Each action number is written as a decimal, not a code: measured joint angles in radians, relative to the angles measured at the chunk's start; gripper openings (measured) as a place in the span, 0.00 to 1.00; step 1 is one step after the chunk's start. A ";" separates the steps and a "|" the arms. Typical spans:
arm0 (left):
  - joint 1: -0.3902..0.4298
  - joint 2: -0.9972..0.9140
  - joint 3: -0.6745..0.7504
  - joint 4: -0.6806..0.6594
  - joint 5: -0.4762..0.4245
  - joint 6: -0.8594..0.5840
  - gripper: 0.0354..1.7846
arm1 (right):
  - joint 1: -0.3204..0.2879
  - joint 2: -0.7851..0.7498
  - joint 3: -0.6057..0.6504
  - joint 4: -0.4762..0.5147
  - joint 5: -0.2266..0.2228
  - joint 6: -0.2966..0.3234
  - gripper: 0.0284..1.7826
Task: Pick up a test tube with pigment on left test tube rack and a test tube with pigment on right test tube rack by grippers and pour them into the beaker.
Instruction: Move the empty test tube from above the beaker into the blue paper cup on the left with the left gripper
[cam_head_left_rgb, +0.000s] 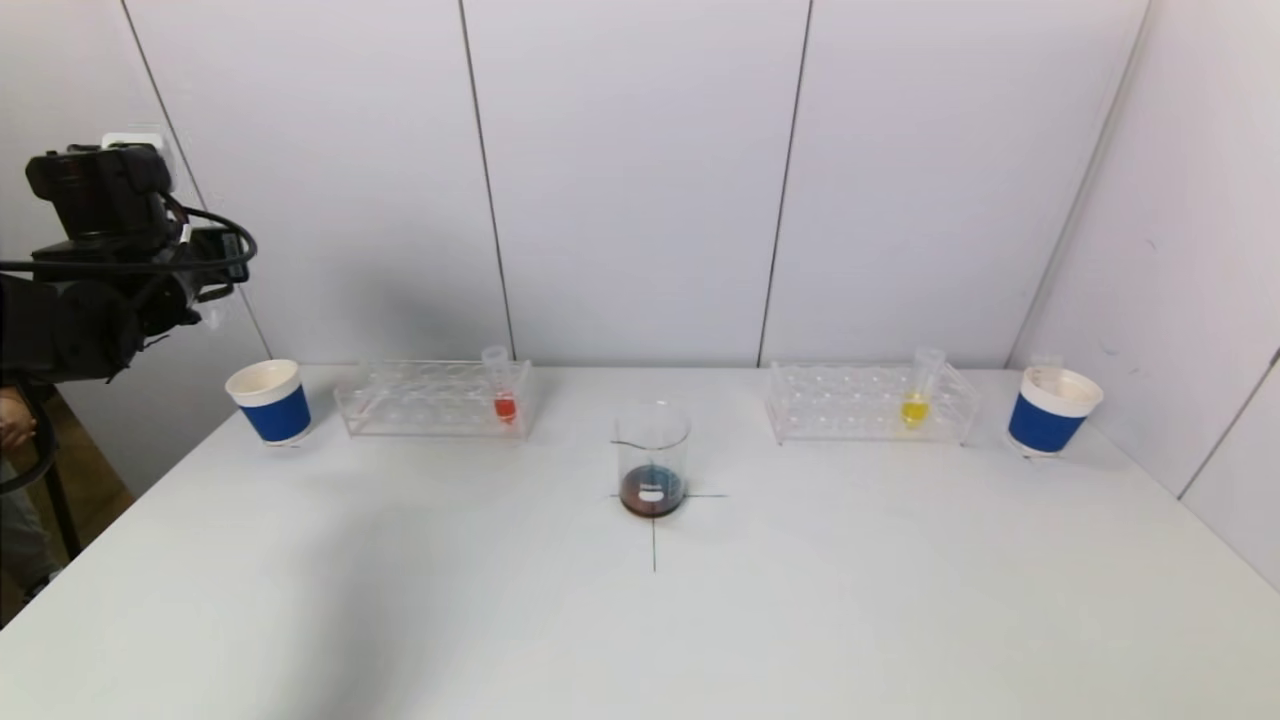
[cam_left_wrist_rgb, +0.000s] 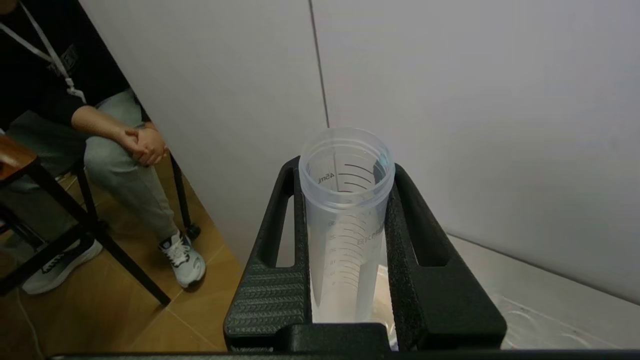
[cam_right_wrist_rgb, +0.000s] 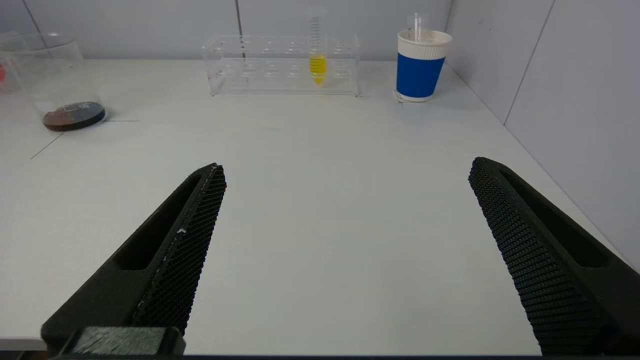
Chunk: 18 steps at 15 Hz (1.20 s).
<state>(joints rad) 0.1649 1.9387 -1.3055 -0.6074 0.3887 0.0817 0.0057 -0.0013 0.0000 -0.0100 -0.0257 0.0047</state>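
White table (cam_head_left_rgb: 400, 600) — only wrist views show left hand (cam_left_wrist_rgb: 345, 200) pinching an empty tube (cam_left_wrist_rgb: 345, 225), right hand (cam_right_wrist_rgb: 345, 200) spread.

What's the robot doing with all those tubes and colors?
The left end effector is shut on an empty-looking clear tube, held up off to the left of the table. The right end effector is open above the table, holding nothing. The beaker already has dark liquid. A red tube and a yellow tube sit in their racks.
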 joint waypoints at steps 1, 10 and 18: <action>0.011 0.015 0.001 -0.013 0.000 -0.010 0.24 | 0.000 0.000 0.000 0.000 0.000 0.000 0.99; 0.028 0.143 0.007 -0.138 -0.017 -0.013 0.24 | 0.000 0.000 0.000 0.000 0.000 0.000 0.99; 0.020 0.244 0.020 -0.226 -0.030 -0.014 0.24 | 0.000 0.000 0.000 0.000 0.000 0.000 0.99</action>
<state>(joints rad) 0.1851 2.1830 -1.2853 -0.8332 0.3583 0.0672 0.0057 -0.0013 0.0000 -0.0100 -0.0260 0.0047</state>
